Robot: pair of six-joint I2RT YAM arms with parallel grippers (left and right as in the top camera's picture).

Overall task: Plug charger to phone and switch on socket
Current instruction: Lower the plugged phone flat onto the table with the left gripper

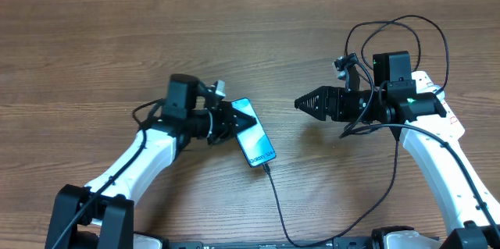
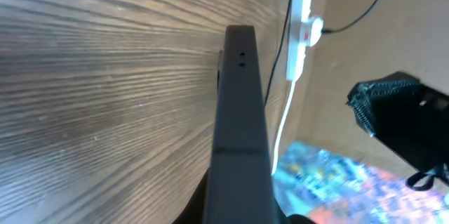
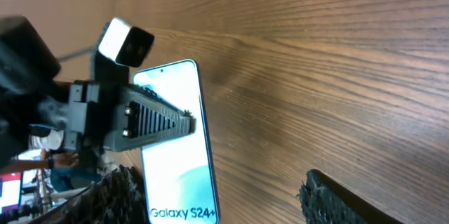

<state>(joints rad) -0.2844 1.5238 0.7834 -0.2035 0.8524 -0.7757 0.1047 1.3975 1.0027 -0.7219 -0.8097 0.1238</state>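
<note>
Nearest me, the long thin black charger cable [image 1: 277, 202] runs up the brown wooden table [image 1: 117, 46] and meets the lower end of the slim, blue-screened smartphone [image 1: 256, 144]. My left gripper [image 1: 234, 120] is clamped on the phone's upper end. The right gripper [image 1: 301, 102] hovers near, its fingers [image 3: 330, 196] apart. Farthest, the white elongated power strip [image 2: 302, 34] lies by my right arm.

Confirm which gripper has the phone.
The left gripper: its jaws clamp the phone at its upper end. The right gripper hangs apart from it, jaws open, holding nothing.
</note>
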